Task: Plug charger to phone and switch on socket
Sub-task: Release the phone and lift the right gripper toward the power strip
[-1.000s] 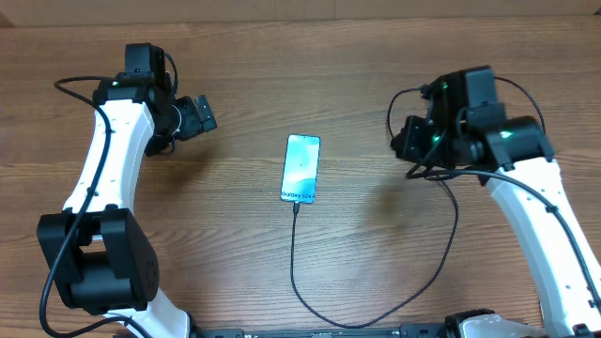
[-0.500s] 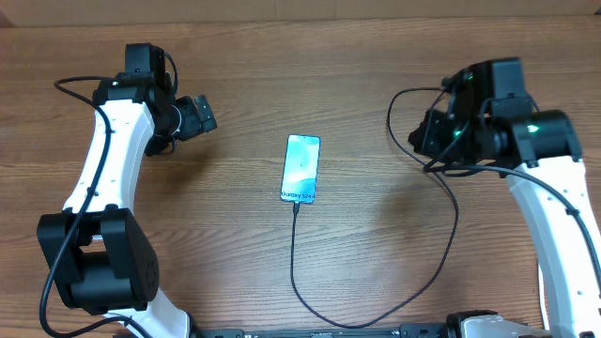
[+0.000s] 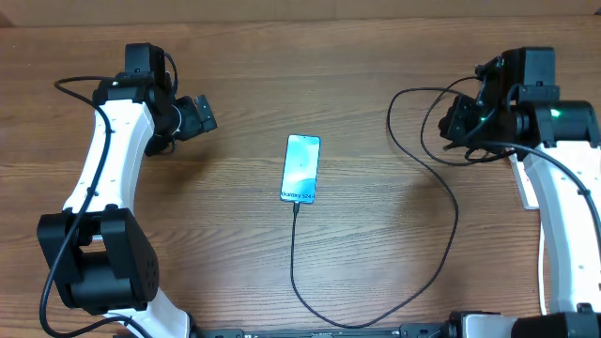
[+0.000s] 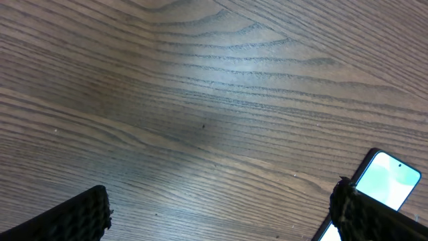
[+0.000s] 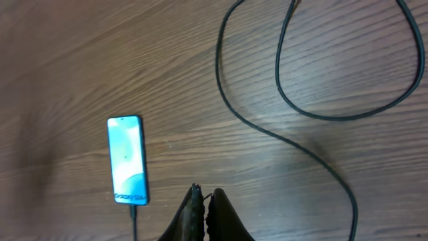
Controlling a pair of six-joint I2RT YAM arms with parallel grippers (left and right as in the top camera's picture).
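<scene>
The phone (image 3: 300, 168) lies screen-up in the middle of the table, its screen lit light blue. The charger's (image 3: 441, 253) black plug tip sits in the phone's near end. Its thin cable runs toward me, curves right and loops up near my right gripper (image 3: 458, 120). That gripper is shut and holds nothing; in the right wrist view its fingertips (image 5: 204, 194) hover just right of the phone (image 5: 127, 161), with the charger's loops (image 5: 294, 100) beyond. My left gripper (image 3: 199, 116) stands open at the far left, and the phone (image 4: 389, 179) shows past its right finger. A white edge, perhaps the socket (image 3: 522, 186), peeks from under the right arm.
Bare wooden tabletop surrounds the phone. The charger's upper loop (image 3: 406, 103) lies on the table left of the right gripper. The robot's own black cables hang along both arms.
My right arm has swung to the right, away from the phone, with its gripper still shut. The left arm, phone and charger have stayed put.
</scene>
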